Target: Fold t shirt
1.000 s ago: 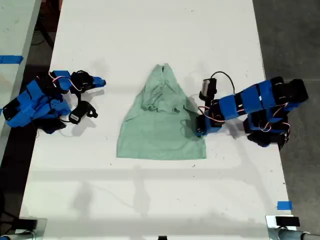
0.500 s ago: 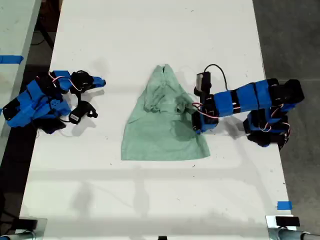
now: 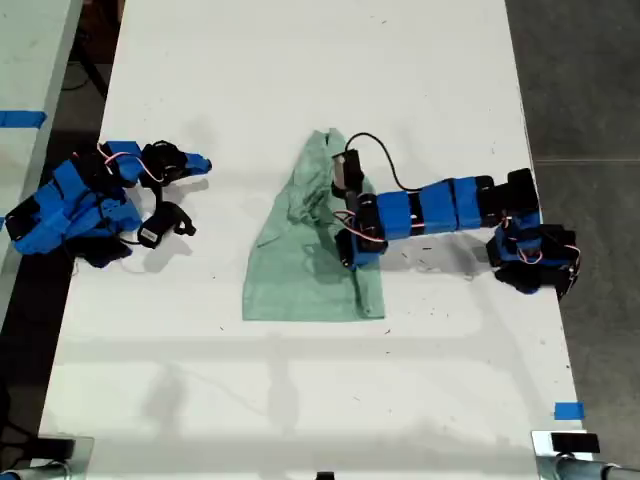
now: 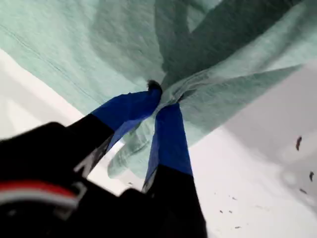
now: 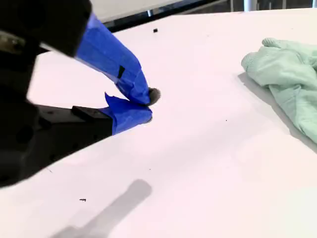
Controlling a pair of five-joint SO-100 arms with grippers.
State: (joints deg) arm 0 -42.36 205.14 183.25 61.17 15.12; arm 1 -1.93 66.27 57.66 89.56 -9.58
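The t shirt [image 3: 300, 262] is pale mint green and wrinkled, lying mid-table with its narrow end toward the far side. Its edge on the exterior view's right is lifted and doubled over toward the middle. My first gripper [image 3: 348, 252] reaches in from the exterior view's right and is shut on that cloth. In the first wrist view its blue-taped fingertips [image 4: 159, 97] pinch a bunched fold of the t shirt [image 4: 99, 39]. My second gripper [image 3: 196, 163] rests at the exterior view's left, apart from the garment. Its blue tips [image 5: 146, 105] meet on nothing, with the t shirt [image 5: 287, 74] some way off.
The white table [image 3: 300, 400] runs the whole length of the exterior view, with dark floor past both long edges. Blue tape marks [image 3: 568, 410] sit near the near corner on the exterior view's right. A second pale table [image 3: 25, 60] stands at the exterior view's left.
My first gripper has travelled toward the exterior view's left, carrying the shirt's edge over the garment, so the shirt now looks narrower. The second arm has stayed still.
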